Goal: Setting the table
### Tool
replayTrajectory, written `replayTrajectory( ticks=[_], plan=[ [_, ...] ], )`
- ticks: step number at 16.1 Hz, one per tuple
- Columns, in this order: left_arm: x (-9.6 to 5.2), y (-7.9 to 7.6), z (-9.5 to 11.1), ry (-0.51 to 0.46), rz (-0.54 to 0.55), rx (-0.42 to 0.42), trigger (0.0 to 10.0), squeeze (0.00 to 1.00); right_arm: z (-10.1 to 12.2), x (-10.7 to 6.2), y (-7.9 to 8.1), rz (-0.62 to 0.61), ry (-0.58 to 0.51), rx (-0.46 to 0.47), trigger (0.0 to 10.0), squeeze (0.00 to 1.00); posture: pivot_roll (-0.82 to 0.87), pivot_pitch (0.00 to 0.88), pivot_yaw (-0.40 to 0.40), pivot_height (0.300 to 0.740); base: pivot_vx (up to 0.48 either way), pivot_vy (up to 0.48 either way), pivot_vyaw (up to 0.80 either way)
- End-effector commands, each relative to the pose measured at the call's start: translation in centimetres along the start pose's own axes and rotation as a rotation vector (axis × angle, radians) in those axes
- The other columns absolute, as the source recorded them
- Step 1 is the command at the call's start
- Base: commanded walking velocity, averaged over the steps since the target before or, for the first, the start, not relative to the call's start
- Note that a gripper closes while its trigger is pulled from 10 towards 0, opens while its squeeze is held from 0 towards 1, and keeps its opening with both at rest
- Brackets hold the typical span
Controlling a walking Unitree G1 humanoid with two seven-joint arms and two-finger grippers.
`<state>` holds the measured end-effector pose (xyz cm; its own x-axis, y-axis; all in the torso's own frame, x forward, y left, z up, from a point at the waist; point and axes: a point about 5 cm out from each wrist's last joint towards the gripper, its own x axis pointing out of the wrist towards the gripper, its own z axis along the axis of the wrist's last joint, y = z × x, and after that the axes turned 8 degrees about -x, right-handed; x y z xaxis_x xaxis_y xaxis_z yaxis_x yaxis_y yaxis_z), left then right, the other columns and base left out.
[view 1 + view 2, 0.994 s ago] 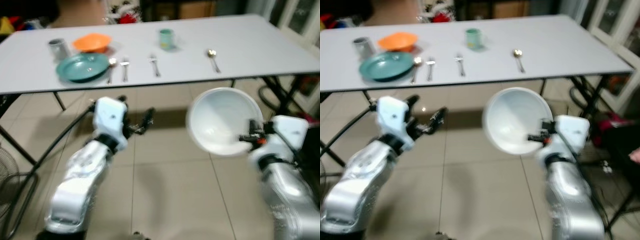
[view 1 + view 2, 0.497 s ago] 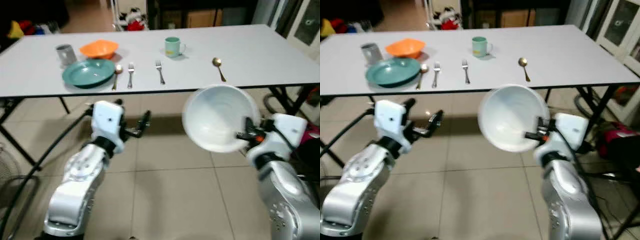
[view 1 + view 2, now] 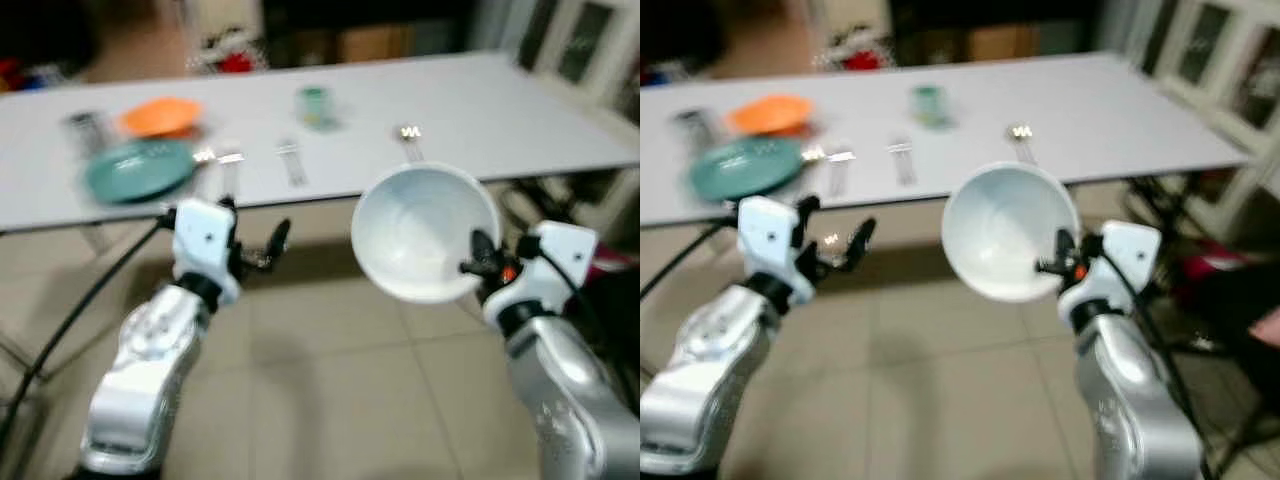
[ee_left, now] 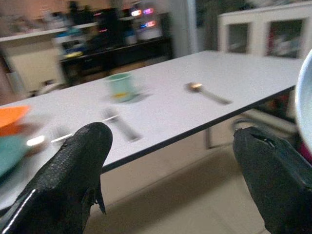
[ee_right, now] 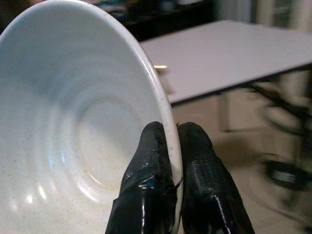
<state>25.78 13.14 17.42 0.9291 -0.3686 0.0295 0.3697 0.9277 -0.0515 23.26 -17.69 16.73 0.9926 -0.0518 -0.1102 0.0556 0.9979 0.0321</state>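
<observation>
Just short of table (image 3: 520, 110) edge, bowl (image 3: 420, 230) in right claw (image 5: 178, 146)

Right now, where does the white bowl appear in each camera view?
Left eye view: white bowl, centre-right, below the table edge.
Right eye view: near the centre.
Left wrist view: a pale sliver at the frame's edge.
Right wrist view: close up, rim pinched by the right gripper.
Shared landmark: the white table.

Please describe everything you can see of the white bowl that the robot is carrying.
The white bowl is round and deep, glossy like glazed ceramic, with faint rings inside and nothing in it. It is tilted on its side, its opening facing the camera. The right gripper pinches its rim, one finger inside, one outside. It hangs over the tiled floor, before the table edge.
</observation>
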Motion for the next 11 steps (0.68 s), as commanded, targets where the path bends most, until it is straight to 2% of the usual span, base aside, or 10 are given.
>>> replayTrajectory(
  ticks=[1, 11],
  plan=[
    [-0.07, 0.12, 0.14, -0.002, 0.000, 0.012, 10.0, 0.00, 1.01, -0.11, -0.20, -0.020, -0.044, 0.002, 10.0, 0.00, -0.01, 0.008, 0.054, 0.740, 0.322, 0.000, 0.00],
    [0.16, 0.07, 0.02, 0.000, -0.001, 0.004, 10.0, 0.00, 1.26, -0.02, -0.34, -0.028, -0.046, -0.004, 10.0, 0.00, -0.02, 0.014, 0.052, 0.740, 0.325, 0.000, 0.00]
  ],
)
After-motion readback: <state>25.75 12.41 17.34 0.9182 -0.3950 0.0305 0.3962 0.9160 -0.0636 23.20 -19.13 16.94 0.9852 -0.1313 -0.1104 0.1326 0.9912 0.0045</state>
